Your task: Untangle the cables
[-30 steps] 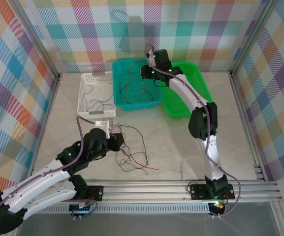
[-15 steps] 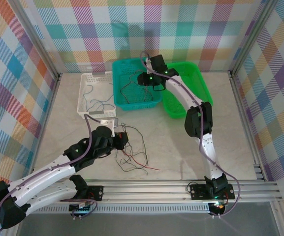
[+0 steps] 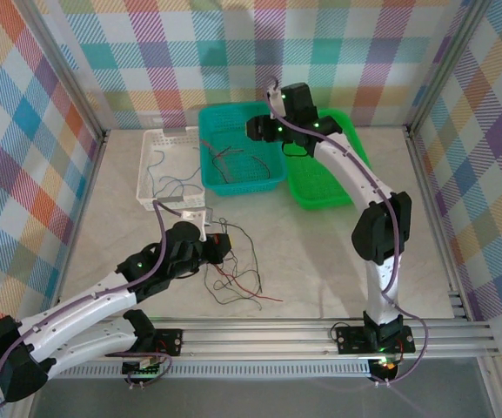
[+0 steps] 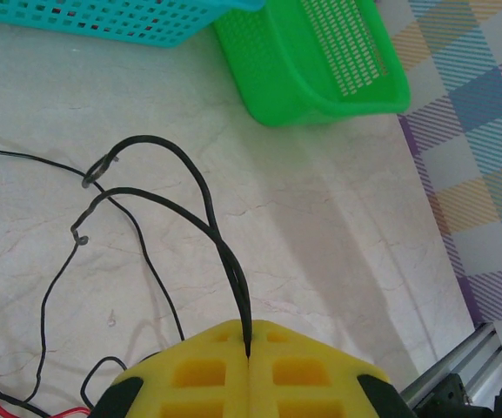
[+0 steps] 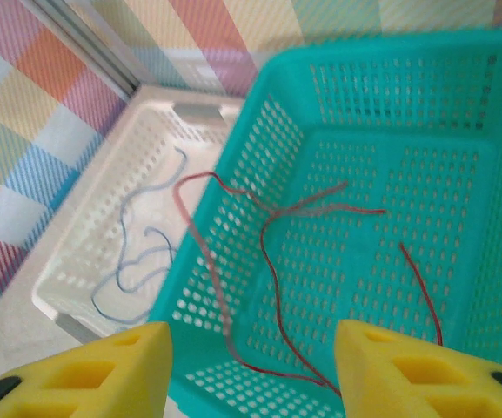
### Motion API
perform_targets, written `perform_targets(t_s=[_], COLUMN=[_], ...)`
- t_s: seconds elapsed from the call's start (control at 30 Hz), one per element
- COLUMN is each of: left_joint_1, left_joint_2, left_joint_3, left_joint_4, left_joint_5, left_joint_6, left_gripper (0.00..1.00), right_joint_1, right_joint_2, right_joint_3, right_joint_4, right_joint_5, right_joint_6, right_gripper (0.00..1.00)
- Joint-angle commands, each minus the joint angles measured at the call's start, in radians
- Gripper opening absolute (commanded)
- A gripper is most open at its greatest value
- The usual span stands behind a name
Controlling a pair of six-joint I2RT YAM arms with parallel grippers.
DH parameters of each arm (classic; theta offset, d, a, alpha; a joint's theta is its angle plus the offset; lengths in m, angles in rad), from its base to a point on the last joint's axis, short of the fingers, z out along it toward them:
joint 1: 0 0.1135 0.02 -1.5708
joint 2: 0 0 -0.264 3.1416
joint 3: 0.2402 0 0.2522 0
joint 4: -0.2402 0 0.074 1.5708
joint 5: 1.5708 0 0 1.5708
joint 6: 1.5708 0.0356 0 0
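Hidden in left gripper (image 4: 248, 350) (clamped): black cable (image 4: 237, 283) end.

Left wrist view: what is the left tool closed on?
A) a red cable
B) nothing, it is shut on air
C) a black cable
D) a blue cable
C: the left tool has its yellow fingers pressed together on a black cable, which rises doubled from the seam between them and loops out over the table.
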Motion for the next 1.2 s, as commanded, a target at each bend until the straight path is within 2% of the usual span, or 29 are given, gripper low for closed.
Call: perform_targets(t_s=[0.0, 0.2, 0.43, 0.57, 0.63, 0.8, 1.07, 1.17], left_joint_1=[0.012, 0.012, 0.012, 0.011, 0.012, 0.019, 0.065, 0.078], left_joint_2=[-0.044, -0.103, -0.260, -0.226, -0.190, -0.071, 0.135, 0.183], left_joint_3=[-0.019, -0.023, 0.046, 0.107, 0.117, 0.140, 0.239, 0.258], left_joint_4=[0.010, -0.065, -0.261, -0.316, -0.311, -0.274, -0.220, -0.173], left_joint_5=[-0.002, -0.019, -0.114, -0.105, -0.101, -0.099, -0.016, 0.039], left_joint_6=[-0.008, 0.005, 0.056, 0.076, 0.072, 0.064, 0.025, -0.011], left_gripper=[0.00, 0.00, 0.00, 0.00, 0.00, 0.00, 0.00, 0.00], right_joint_1=[0.006, 0.025, 0.088, 0.088, 0.088, 0.092, 0.132, 0.183], right_joint_2=[-0.033, -0.034, 0.016, -0.043, -0.111, -0.327, -0.713, -0.794], right_joint_3=[-0.073, -0.118, -0.109, -0.169, -0.246, -0.504, -1.044, -1.204], right_joint_4=[0.009, 0.012, -0.002, 0.061, 0.116, 0.260, 0.508, 0.606], right_joint_5=[-0.019, -0.122, -0.119, -0.141, -0.191, -0.442, -0.521, -0.480], right_joint_6=[-0.015, -0.022, -0.049, -0.023, -0.008, -0.004, 0.020, 0.037], right_gripper=[0.53, 0.53, 0.53, 0.53, 0.53, 0.56, 0.62, 0.63])
